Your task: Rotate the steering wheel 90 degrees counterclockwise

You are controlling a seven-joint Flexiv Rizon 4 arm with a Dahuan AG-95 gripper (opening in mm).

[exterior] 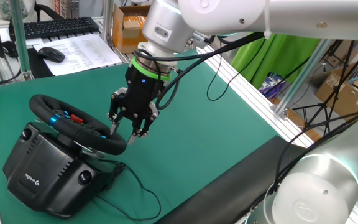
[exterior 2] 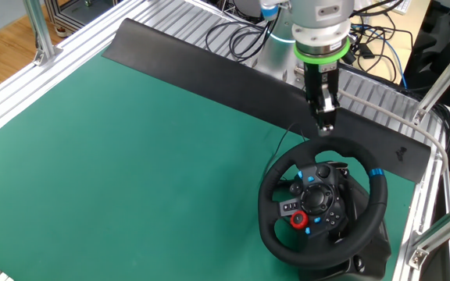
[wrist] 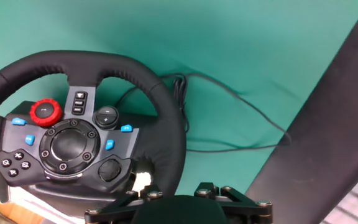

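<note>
Black wheel (exterior 2: pixel 323 201) on its base, near the green bench's (exterior 2: pixel 131 148) corner. Hand (exterior: pixel 131 129) open, fingers spread just beside the rim, nothing gripped. Step: approach; next, close on the rim, then turn counterclockwise.

Bright, even indoor lighting fills all three views, with soft shadows on the green desk (exterior: pixel 229 124). The silver arm casing (exterior: pixel 316 180) shows white glare and sits slightly out of focus in one fixed view. The steering wheel (wrist: pixel 160 124) looks sharp in the hand view.
</note>
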